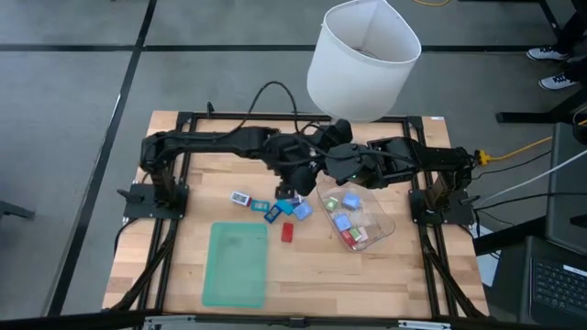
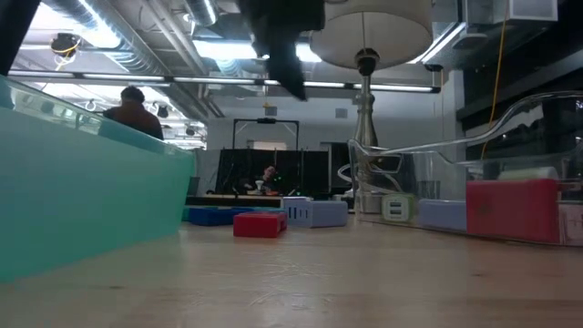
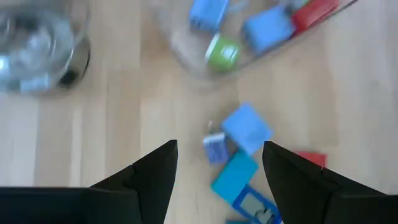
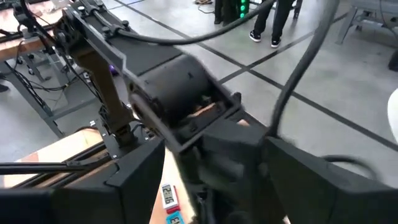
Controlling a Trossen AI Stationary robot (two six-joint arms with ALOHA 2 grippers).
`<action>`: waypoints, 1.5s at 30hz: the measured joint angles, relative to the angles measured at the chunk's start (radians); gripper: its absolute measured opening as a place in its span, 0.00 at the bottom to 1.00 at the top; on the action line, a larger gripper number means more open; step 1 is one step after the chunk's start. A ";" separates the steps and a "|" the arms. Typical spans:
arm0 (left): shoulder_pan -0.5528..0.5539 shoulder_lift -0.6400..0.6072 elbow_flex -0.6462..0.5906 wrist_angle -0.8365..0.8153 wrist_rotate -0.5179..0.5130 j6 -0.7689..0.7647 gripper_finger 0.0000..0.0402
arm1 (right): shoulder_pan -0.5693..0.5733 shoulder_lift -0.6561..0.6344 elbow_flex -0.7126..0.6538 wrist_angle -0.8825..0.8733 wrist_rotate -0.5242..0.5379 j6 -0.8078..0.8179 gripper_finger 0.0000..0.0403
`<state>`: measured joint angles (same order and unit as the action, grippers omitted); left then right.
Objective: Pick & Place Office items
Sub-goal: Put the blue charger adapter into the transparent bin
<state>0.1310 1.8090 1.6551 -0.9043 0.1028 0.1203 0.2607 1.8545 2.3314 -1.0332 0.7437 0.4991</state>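
Note:
Several small office items lie loose on the wooden table: a white-and-blue piece (image 1: 240,197), a blue one (image 1: 261,205), a teal one (image 1: 273,214), a light blue block (image 1: 303,211) and a red block (image 1: 287,232). In the left wrist view the light blue block (image 3: 247,127), a small blue-and-white piece (image 3: 215,149) and the teal piece (image 3: 235,177) lie below and between my open fingers. My left gripper (image 1: 292,190) (image 3: 217,168) hovers above this cluster, open and empty. My right gripper (image 1: 321,147) (image 4: 214,180) is raised behind the left arm, open and empty.
A clear plastic tub (image 1: 356,215) (image 2: 474,196), right of the cluster, holds more blue, red, green and white pieces. A flat green tray (image 1: 236,264) (image 2: 82,205) lies near the front edge. A white-shaded lamp (image 1: 362,60) stands at the far edge. People show in the room beyond.

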 joint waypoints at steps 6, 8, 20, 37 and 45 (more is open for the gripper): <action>-0.048 -0.019 -0.190 0.112 -0.023 -0.138 0.57 | 0.000 0.000 0.000 0.001 0.000 -0.029 0.69; -0.066 -0.019 -0.266 0.210 -0.035 -0.176 0.57 | 0.000 0.000 0.000 0.001 -0.003 -0.034 0.69; -0.075 -0.019 -0.477 0.465 -0.117 -0.306 0.57 | 0.000 0.000 0.000 0.000 -0.072 -0.037 0.69; -0.046 0.037 -0.532 0.607 -0.067 -0.274 0.57 | 0.000 0.000 0.000 0.001 -0.080 -0.037 0.69; -0.042 0.078 -0.532 0.611 -0.062 -0.269 0.57 | 0.000 0.000 0.000 0.001 -0.082 -0.036 0.69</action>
<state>0.0887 1.8866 1.1229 -0.2934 0.0410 -0.1492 0.2607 1.8545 2.3314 -1.0323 0.6621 0.4633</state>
